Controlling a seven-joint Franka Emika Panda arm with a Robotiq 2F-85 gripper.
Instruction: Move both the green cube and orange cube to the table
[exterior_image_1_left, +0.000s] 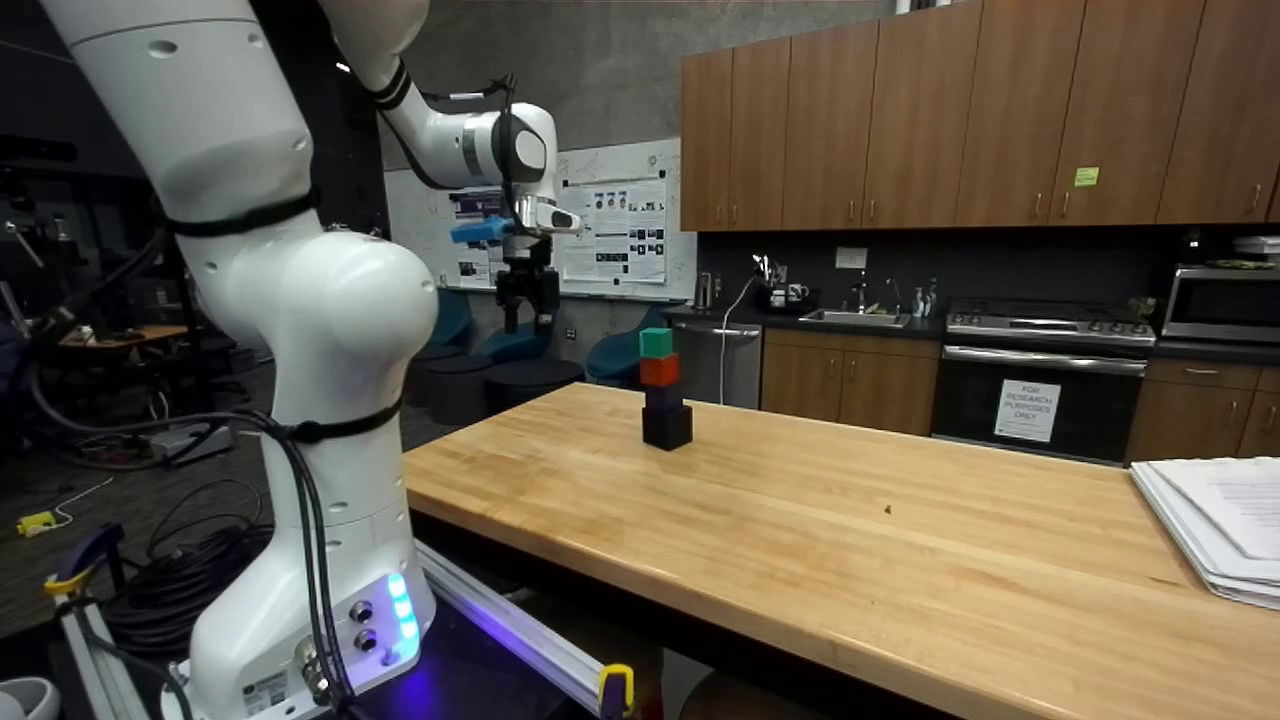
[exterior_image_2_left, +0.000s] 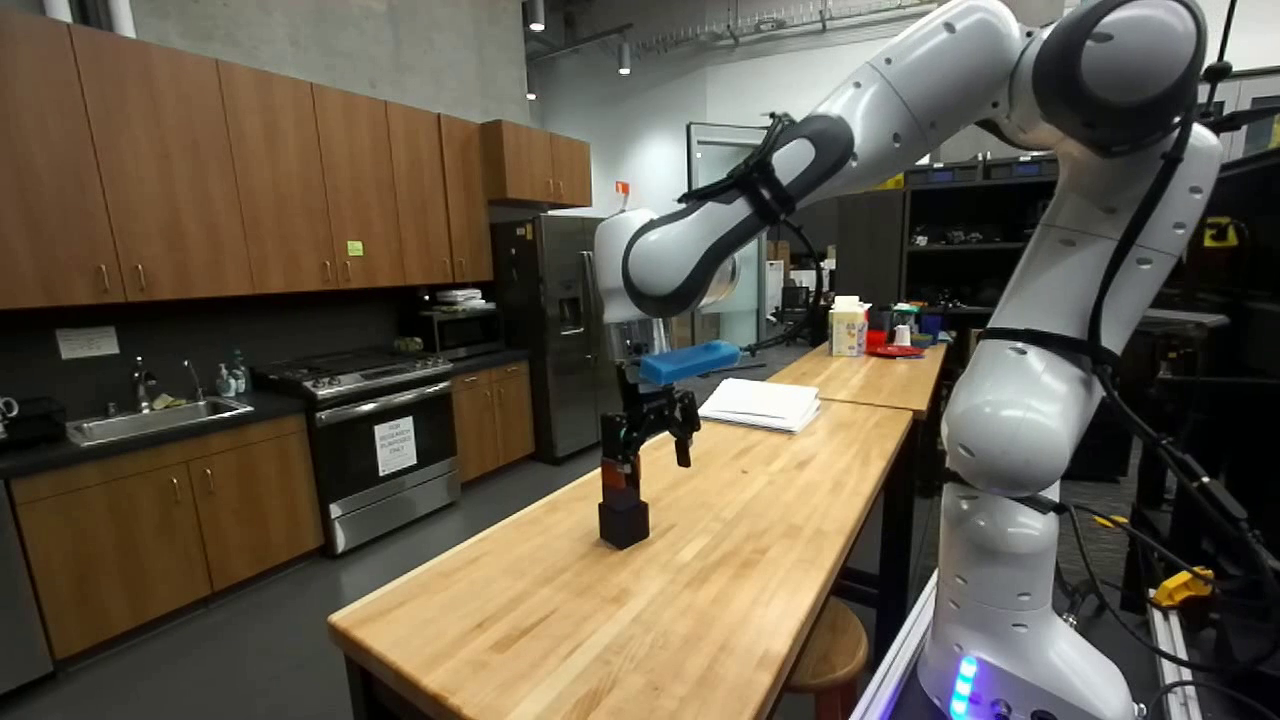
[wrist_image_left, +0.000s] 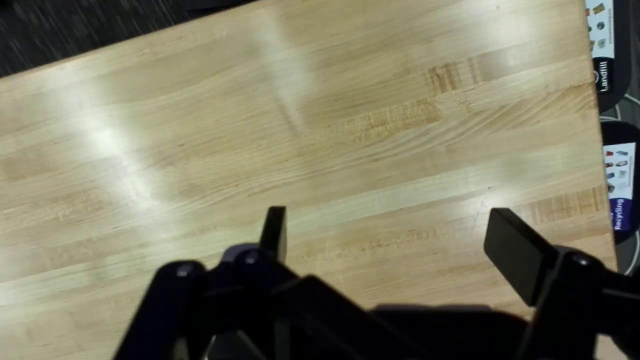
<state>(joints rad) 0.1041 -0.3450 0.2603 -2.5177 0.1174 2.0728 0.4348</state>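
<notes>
The green cube (exterior_image_1_left: 656, 342) is on top of an upright stack. The orange cube (exterior_image_1_left: 659, 370) is right under it and also shows in an exterior view (exterior_image_2_left: 613, 474). In that view the gripper hides most or all of the green cube. The stack stands on the wooden table (exterior_image_1_left: 850, 560), which also shows in an exterior view (exterior_image_2_left: 560, 640) and in the wrist view (wrist_image_left: 300, 165). My gripper (exterior_image_1_left: 528, 318) is open and empty above the table, apart from the stack. The wrist view shows its spread fingers (wrist_image_left: 387, 235) over bare wood; both cubes are out of view there.
Under the orange cube are a small dark cube (exterior_image_1_left: 662, 396) and a larger black cube (exterior_image_1_left: 667, 427) at the base. White papers (exterior_image_2_left: 762, 403) lie on the table. Kitchen counters and a stove (exterior_image_1_left: 1045, 340) stand beyond it. The table's end edge shows in the wrist view.
</notes>
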